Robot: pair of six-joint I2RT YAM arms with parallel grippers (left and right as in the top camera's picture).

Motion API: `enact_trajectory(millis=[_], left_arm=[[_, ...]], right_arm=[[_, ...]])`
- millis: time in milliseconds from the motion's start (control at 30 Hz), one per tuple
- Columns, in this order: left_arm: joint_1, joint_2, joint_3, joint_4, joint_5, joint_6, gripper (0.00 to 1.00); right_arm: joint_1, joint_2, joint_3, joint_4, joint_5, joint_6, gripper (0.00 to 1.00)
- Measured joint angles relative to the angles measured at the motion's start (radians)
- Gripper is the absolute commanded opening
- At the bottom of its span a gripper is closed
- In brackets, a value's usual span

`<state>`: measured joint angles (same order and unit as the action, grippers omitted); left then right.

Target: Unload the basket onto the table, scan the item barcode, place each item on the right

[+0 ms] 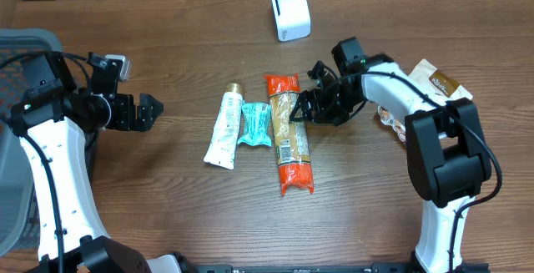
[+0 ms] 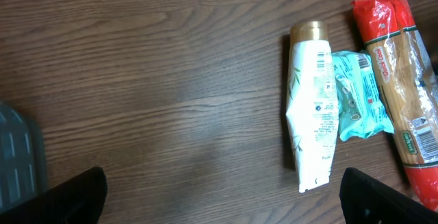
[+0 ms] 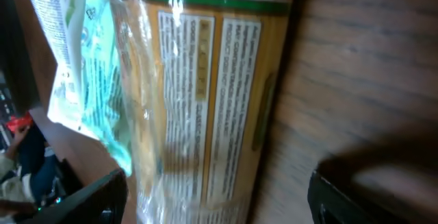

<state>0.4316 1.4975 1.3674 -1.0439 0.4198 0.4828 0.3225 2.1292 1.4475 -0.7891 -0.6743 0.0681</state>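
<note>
Just over the pasta packet [image 1: 289, 133] lying on the table [image 1: 359, 210], your right fingers [image 3: 369, 190] are hanging spread and empty, left fingers [image 2: 68, 200] likewise; closing off-centre, you are risking the slick wrap slipping.

Your overhead camera looks straight down on the whole desk [image 1: 167, 39], with both arms in frame and their bases at the lower edge. Your left wrist camera faces down from well above the wood, the tips of the left jaws dark in its lower corners. It shares with the overhead the white tube [image 2: 311, 107], the teal packet [image 2: 359, 94] and the pasta packet [image 2: 404, 80]. Your right wrist camera sits very near that pasta packet: the blurred label fills the view, the teal packet shows at the left, and the tips of the right jaws sit low.
</note>
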Motion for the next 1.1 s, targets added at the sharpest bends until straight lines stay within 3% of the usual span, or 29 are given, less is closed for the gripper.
enact_trajectory(millis=[133, 300, 400, 500, 633, 867, 967, 1100], left_arm=[[0.0, 0.0, 0.0, 0.0, 0.0, 0.0, 1.0], [0.0, 0.0, 0.0, 0.0, 0.0, 0.0, 1.0], [0.0, 0.0, 0.0, 0.0, 0.0, 0.0, 1.0], [0.0, 0.0, 0.0, 0.0, 0.0, 0.0, 0.99], [0.0, 0.0, 0.0, 0.0, 0.0, 0.0, 1.0], [0.0, 0.0, 0.0, 0.0, 0.0, 0.0, 1.0], [0.0, 0.0, 0.0, 0.0, 0.0, 0.0, 1.0], [0.0, 0.0, 0.0, 0.0, 0.0, 0.0, 1.0]], right_arm=[[0.023, -0.009, -0.048, 0.126, -0.038, 0.08, 0.83], [0.069, -0.015, -0.076, 0.19, -0.024, 0.157, 0.67], [0.095, -0.015, -0.082, 0.214, 0.009, 0.2, 0.51], [0.119, -0.015, -0.092, 0.237, 0.038, 0.232, 0.23], [0.125, -0.015, -0.094, 0.243, 0.021, 0.267, 0.06], [0.103, -0.021, -0.028, 0.051, 0.039, 0.238, 0.04], [0.103, -0.052, 0.042, -0.117, 0.164, 0.221, 0.04], [0.12, -0.101, 0.195, -0.358, 0.486, 0.223, 0.04]])
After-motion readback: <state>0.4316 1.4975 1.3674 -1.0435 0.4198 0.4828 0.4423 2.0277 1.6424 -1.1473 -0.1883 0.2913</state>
